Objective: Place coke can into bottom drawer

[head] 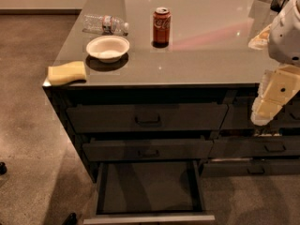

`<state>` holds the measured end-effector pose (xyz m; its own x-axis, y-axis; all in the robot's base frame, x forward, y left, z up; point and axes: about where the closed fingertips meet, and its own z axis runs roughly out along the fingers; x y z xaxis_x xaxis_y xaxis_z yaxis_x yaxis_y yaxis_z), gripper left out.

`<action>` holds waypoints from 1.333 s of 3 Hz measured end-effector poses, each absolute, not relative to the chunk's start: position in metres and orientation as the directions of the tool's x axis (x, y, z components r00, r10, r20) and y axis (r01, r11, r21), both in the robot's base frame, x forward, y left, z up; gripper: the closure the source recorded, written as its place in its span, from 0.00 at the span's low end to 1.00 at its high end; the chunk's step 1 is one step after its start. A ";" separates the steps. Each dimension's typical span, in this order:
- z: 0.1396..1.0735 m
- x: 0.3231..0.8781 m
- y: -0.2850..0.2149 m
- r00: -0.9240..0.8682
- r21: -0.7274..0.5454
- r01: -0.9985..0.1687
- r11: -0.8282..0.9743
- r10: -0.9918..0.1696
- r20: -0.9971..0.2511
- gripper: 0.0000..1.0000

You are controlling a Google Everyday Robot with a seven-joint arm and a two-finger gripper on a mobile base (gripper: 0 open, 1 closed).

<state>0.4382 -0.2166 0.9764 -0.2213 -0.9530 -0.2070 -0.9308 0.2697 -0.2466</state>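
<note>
The coke can [161,26] stands upright on the grey counter top [201,55], towards the back middle, red with white script and a silver top. The bottom drawer [149,187] is pulled open below the counter's front, with a flat dark inside and a pale front edge [149,218]; nothing shows inside it. My gripper [272,100] hangs at the right edge of the view, in front of the counter's right side, far right of the can and above and right of the open drawer. Nothing shows in it.
A white bowl [108,48] sits left of the can. A clear plastic water bottle [104,24] lies on its side at the back left. A yellow sponge [67,72] rests on the front left corner. Two closed drawer fronts [147,117] sit above the open drawer.
</note>
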 end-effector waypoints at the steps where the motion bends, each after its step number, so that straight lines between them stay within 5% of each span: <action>1: 0.981 0.454 -0.224 -0.224 -0.269 -0.919 0.289 -0.943 -0.248 0.00; 2: 0.981 0.454 -0.224 -0.224 -0.269 -0.919 0.289 -0.943 -0.248 0.00; 4: 0.972 0.551 -0.206 -0.159 -0.326 -0.902 0.284 -0.919 -0.360 0.00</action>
<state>0.5506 -0.2062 0.9719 -0.1588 -0.9192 -0.3602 -0.9017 0.2837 -0.3264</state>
